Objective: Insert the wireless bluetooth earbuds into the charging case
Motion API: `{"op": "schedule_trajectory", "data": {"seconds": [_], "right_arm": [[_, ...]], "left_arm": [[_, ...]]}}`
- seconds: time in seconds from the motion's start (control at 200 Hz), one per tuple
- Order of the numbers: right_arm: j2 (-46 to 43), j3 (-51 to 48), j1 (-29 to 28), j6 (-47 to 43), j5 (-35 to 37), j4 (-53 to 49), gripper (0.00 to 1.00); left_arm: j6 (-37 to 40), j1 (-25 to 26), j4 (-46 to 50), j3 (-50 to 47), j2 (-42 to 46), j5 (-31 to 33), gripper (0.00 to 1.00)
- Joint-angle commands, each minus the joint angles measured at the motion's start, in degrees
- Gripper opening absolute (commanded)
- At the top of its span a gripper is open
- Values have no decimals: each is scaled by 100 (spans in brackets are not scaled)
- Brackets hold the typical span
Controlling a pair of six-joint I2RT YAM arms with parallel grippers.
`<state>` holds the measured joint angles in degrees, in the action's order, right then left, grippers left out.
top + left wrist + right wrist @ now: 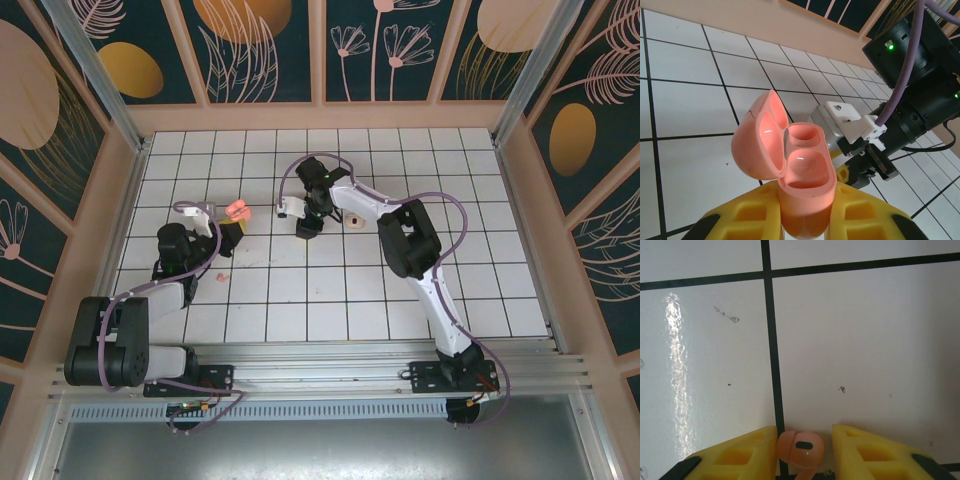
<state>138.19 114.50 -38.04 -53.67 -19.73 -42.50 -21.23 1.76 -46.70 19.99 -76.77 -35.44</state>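
My left gripper [805, 205] is shut on the charging case [802, 175], a salmon-pink case held upright above the tiles with its lid [760, 145] swung open to the left; both wells look empty. From above, the case [237, 209] sits at the tip of the left gripper [232, 226]. My right gripper [805, 437] is down on the tiled floor, its jaws on either side of a pink earbud [801, 447]. The left finger [740, 452] touches it, and a small gap remains at the right finger [865, 452]. A second earbud [222, 275] lies on the floor near the left arm.
A beige oval with a dark centre [354, 221] lies just right of the right gripper [305, 228]. The right arm's wrist and purple cable [905, 75] hang close to the held case. Peach walls ring the tiled floor [400, 280].
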Motion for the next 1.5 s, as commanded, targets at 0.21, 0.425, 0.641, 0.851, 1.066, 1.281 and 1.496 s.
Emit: {"op": "schedule_trajectory", "data": {"seconds": [0.21,0.425,0.641,0.851,1.066,1.281,1.496], "right_arm": [[-476,-349,48,297,-49,389,24],[-1268,-1370,297,910,-598,1417,21],[-2280,-2713,458,1874,-1134,2794,20],[-3501,-4102,493,3010,-1492,4350,20],[-4852,-5375,503,4076,-1387,6030,20],[-5727,-6180,389,4635,-1199,7400,20],[-5799,-6408,258,4884,-1300,8133,21]], "left_arm": [[211,-38,-42,163,95,-193,9],[323,-46,-175,146,165,-362,8],[444,97,-511,48,214,-583,8],[942,728,-641,152,181,-560,8],[909,1158,-1236,325,-83,-698,7],[1130,1576,-1434,558,-225,-890,8],[1282,1748,-1699,794,-417,-1060,8]]}}
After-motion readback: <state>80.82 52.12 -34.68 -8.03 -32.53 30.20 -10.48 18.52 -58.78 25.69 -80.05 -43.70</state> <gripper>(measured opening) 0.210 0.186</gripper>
